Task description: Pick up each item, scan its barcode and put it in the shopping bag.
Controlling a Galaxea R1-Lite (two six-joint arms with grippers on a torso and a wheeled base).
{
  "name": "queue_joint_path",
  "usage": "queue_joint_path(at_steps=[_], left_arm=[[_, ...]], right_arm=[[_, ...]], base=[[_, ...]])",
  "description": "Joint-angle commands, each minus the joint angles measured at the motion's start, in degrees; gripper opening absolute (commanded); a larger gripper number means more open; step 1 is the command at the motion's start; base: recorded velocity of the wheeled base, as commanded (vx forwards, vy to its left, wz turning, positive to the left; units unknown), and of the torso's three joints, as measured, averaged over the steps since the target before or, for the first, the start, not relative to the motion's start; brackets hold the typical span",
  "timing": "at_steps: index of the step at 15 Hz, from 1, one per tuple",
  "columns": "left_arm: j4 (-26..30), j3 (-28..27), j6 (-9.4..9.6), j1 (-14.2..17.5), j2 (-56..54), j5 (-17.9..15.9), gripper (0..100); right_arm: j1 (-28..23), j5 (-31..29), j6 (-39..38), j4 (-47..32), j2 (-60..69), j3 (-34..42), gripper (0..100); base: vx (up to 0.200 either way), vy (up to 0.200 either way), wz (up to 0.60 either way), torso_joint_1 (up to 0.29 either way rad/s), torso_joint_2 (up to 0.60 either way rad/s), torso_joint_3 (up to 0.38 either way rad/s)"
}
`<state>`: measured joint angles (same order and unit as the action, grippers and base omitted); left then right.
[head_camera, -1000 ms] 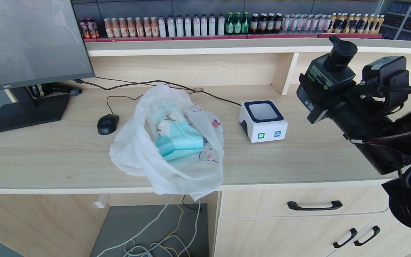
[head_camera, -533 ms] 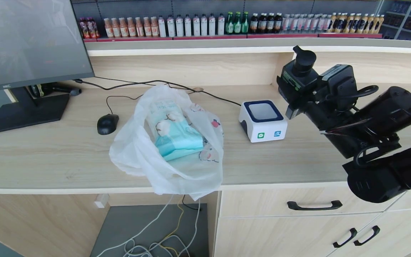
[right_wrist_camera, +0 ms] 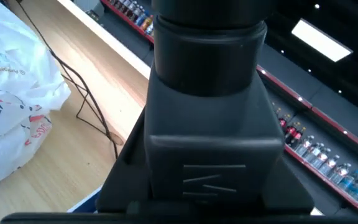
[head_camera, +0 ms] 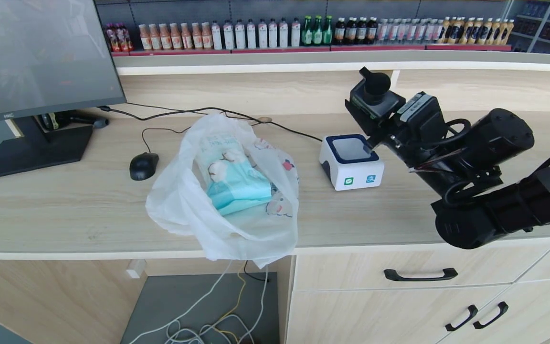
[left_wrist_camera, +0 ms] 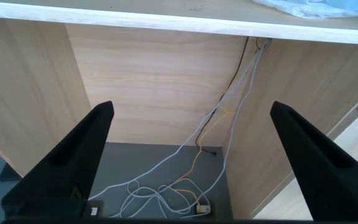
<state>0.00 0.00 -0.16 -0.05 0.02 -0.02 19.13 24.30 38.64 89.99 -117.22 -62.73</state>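
The right gripper (head_camera: 384, 126) is clamped on a dark square bottle (head_camera: 374, 98) with a black cap, tilted just above the far right corner of the white barcode scanner (head_camera: 351, 162) on the wooden counter (head_camera: 65, 210). Left of the scanner lies the white shopping bag (head_camera: 184, 210), a teal package (head_camera: 237, 184) inside. The left gripper (left_wrist_camera: 191, 107) hangs below the counter edge, its fingers (left_wrist_camera: 79, 162) spread wide.

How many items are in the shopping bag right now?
1: a teal-and-white soft pack lies inside the shopping bag on the counter, left of the scanner; folds could hide more.
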Motion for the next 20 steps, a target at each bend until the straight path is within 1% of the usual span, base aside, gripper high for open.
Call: queue_joint_path(at_steps=[1,2,5,8,11,20], left_arm=[[0.0,0.0,-0.02,-0.04,-0.02,0.02,100],[0.0,0.0,-0.02,-0.04,-0.02,0.02,100],[0.0,0.0,-0.02,-0.04,-0.02,0.02,100],[0.0,0.0,-0.02,-0.04,-0.02,0.02,100],[0.0,0.0,-0.02,0.05,-0.02,0.02,100],[0.0,0.0,-0.02,0.05,-0.02,0.02,100]], right_arm=[[-0.05,3.21,1.61,0.01,-1.95,-1.16,0],[-0.32,5.59,2.84,0.01,-2.48,-1.69,0],[-0.67,9.89,4.95,0.01,-4.24,-2.22,0],[-1.55,9.89,5.65,0.01,-4.24,-2.39,0],[-2.08,10.77,7.94,0.01,-4.33,-1.95,0],[-3.22,11.39,8.38,0.01,-4.77,0.07,0]], base=[[0.0,0.0,0.0,0.0,0.0,0.0],[0.0,0.0,0.0,0.0,0.0,0.0],[0.0,0.0,0.0,0.0,0.0,0.0],[0.0,0.0,0.0,0.0,0.0,0.0],[0.0,0.0,0.0,0.0,0.0,0.0],[0.0,0.0,0.0,0.0,0.0,0.0]])
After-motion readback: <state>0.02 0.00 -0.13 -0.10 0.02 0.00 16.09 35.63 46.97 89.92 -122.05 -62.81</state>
